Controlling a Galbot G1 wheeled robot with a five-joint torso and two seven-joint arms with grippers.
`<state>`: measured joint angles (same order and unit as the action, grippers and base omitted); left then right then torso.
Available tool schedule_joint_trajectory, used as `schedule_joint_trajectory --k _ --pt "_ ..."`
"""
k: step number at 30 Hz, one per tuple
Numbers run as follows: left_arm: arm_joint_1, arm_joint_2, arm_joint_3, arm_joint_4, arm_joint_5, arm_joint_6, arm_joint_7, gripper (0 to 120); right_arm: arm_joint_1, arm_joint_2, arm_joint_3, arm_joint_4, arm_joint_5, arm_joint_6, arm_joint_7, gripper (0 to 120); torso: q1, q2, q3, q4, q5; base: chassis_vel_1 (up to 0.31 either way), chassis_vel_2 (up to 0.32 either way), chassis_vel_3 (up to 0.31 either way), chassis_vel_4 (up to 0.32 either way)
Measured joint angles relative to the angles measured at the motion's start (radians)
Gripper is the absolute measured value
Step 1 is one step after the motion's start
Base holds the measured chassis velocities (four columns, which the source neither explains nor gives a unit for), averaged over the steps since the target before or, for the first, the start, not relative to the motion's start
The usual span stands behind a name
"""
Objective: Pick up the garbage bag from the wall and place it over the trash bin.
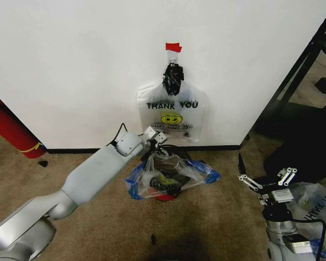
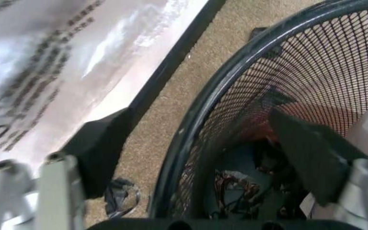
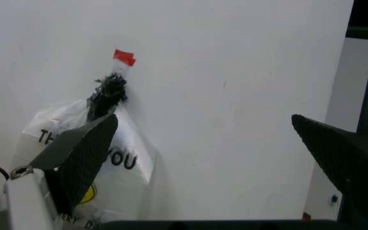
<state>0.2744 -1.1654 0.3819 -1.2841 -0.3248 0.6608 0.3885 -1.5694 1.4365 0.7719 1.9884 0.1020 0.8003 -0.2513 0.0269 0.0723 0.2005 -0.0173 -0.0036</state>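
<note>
Over the trash bin, garbage bag.

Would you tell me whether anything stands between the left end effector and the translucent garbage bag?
Nothing visible does: the open left end effector hangs at the wall-side edge of the thin translucent blue-edged garbage bag, which lies draped over the black wire-mesh trash bin.

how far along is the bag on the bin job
Mostly done: the garbage bag already lies spread over the trash bin below the wall. In hand: the left tool hovers open at the bin's rim, holding nothing. Left: settling the bag's edges. The right tool waits open, aside.
</note>
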Motion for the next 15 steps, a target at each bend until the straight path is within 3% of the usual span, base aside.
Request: schedule_joint_trajectory --k 3,5,12,15 --pt "0.001 -0.014 0.013 0.011 -0.022 -0.011 -0.056 66 -0.007 -0.001 0.000 -0.002 0.000 0.009 0.008 100 0.000 0.000 0.000 0.0000 -0.0002 0.000 0.000 0.000 0.000" --pt "0.005 -0.016 0.014 0.010 -0.026 -0.007 -0.062 63 -0.007 -0.002 0.001 -0.002 0.000 0.009 0.010 100 0.000 0.000 0.000 0.0000 -0.0001 0.000 0.000 0.000 0.000" --pt "0.044 -0.025 -0.008 -0.003 -0.027 0.029 -0.087 32 0.021 -0.021 -0.013 0.003 -0.026 0.005 0.010 100 0.000 0.000 0.000 0.0001 -0.0001 0.000 0.000 0.000 0.000" --pt "0.054 -0.012 -0.014 -0.021 -0.057 0.043 -0.119 28 0.027 -0.018 -0.021 0.003 -0.029 0.002 0.009 100 0.000 0.000 0.000 -0.0001 -0.0001 0.000 0.000 0.000 0.000"
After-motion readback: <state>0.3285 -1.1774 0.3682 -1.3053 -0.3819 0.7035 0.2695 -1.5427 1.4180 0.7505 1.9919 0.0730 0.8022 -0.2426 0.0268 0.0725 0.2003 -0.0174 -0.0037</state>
